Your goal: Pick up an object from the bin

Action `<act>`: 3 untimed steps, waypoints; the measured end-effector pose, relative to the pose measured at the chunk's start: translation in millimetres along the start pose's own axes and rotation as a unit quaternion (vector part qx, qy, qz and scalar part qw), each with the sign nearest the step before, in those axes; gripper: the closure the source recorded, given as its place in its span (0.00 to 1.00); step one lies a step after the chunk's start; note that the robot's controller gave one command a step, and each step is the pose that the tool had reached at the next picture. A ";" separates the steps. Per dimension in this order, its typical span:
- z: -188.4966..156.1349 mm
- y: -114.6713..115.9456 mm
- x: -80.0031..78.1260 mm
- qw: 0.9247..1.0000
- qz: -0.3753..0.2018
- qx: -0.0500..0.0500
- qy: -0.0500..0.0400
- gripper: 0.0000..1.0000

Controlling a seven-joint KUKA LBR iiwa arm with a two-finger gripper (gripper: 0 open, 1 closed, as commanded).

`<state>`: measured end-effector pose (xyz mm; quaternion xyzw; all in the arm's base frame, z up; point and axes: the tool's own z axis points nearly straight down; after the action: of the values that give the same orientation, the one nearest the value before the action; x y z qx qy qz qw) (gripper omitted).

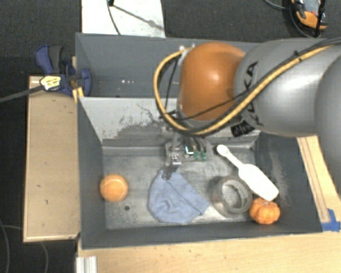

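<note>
One oblique overhead camera above bin (125,152)

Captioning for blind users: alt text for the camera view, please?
The arm's gripper hangs at the upper tip of a crumpled blue cloth in the grey metal bin. A round orange ball lies left of it; a grey tape roll, white plastic scoop and small orange pumpkin-shaped toy lie right.

— Home? Kitchen?
— Neither. Robotics lab, by every sign: heavy grey industrial arm (295,90), orange wrist cover (210,78), yellow cable (156,87) looped round it.
— Anything else?
— Bare grey metal bin (131,124) on a light wooden stand. Mismatched small things along its near edge: orange ball (113,187), blue cloth (173,201), tape roll (231,196). Black and orange cabled gear (306,13) dropped on the floor past the far right corner.
</note>
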<state>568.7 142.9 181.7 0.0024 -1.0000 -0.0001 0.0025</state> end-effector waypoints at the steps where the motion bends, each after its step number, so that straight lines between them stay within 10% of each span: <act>1: -4.3 -0.6 -1.9 1.000 0.002 -0.001 -0.004 0.00; 3: 98.9 -28.7 -2.0 1.000 -0.007 -0.001 -0.004 0.00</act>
<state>570.3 114.2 82.8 0.0090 -1.0000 -0.0007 -0.0019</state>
